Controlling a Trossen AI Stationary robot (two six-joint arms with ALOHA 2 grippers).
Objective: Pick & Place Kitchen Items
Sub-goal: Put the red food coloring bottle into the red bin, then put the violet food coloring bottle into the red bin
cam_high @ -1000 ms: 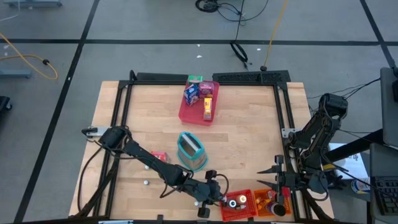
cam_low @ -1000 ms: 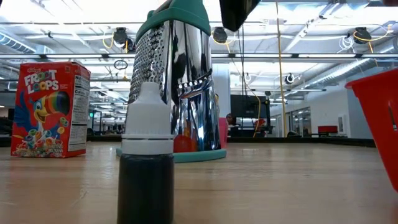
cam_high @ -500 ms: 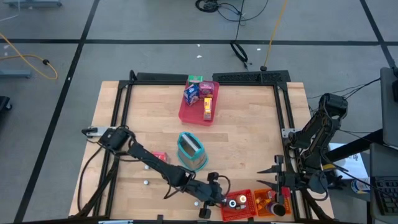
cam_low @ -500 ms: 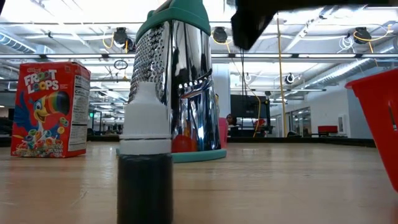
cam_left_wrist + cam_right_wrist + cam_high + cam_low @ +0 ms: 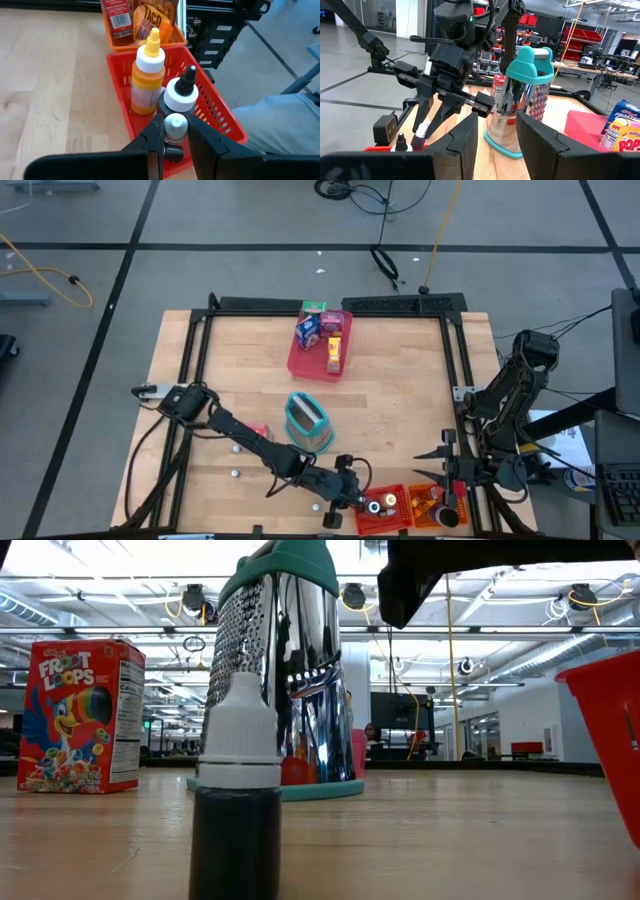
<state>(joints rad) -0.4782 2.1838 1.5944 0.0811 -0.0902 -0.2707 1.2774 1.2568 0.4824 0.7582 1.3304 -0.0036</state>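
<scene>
The small white-capped bottle [image 5: 175, 125] is at the red bin [image 5: 220, 112], which sits at the near edge of the table a little right of centre. It is just beside two bottles already standing inside, a yellow bottle [image 5: 147, 80] and a dark bottle [image 5: 181, 95] with a black nozzle. The left gripper [image 5: 175, 132] is clenched on the small bottle, one dark finger against each side below the cap. Whether the bottle's base rests on the bin floor is hidden by the fingers. This looks like the placing step of one pick-and-place cycle. The next move would be to settle the bottle upright in the free corner, let go, and lift straight out so the fingers do not knock the two neighbours over. Just right of the red bin is the orange bin [image 5: 117, 45], with packets in it. More items wait farther out: another white-capped bottle [image 5: 236, 805] standing close to the near edge, a cereal box [image 5: 256, 433] to the left, and a grater [image 5: 308, 423] near the middle. On the far side is a pink tray [image 5: 300, 362] holding several packets. The right gripper [image 5: 497, 135] waits at the near right corner, its fingers apart and holding nothing.
</scene>
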